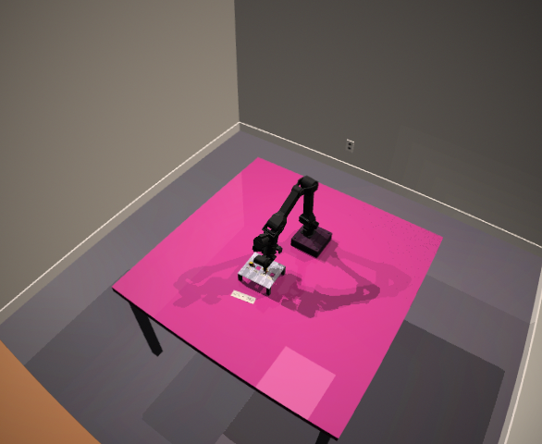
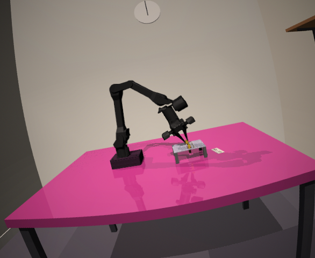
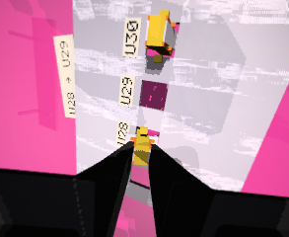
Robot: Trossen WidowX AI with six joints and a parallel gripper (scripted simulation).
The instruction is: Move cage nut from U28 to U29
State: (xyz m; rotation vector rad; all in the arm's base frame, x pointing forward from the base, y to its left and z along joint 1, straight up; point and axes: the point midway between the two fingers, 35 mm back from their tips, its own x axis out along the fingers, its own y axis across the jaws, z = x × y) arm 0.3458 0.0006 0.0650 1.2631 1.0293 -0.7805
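One cage nut [image 3: 141,150] sits clasped in one pincer [image 3: 142,147]; one other nut [image 3: 160,32] stands at U30.

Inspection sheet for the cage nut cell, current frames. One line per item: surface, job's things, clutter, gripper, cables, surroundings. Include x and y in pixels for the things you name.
Surface: pink table [image 1: 204,239] [image 2: 96,194], glossy, with shadows and reflections.
Job's things: rail plate [image 1: 253,279] [image 2: 179,148] [image 3: 198,89] on legs; U29 hole [image 3: 154,95] empty; nut at U28 [image 3: 142,148]; other nut [image 3: 159,32] at U30.
Clutter: nothing seen; small label card [image 1: 242,297] [image 2: 217,150] [image 3: 65,76] beside the plate.
Gripper [image 1: 264,271] [image 2: 187,142] [image 3: 142,147]: shut on the U28 nut.
Cables: nothing seen.
Surroundings: wall outlet [image 1: 350,145], clock [image 2: 147,12], shelf [image 2: 310,20].
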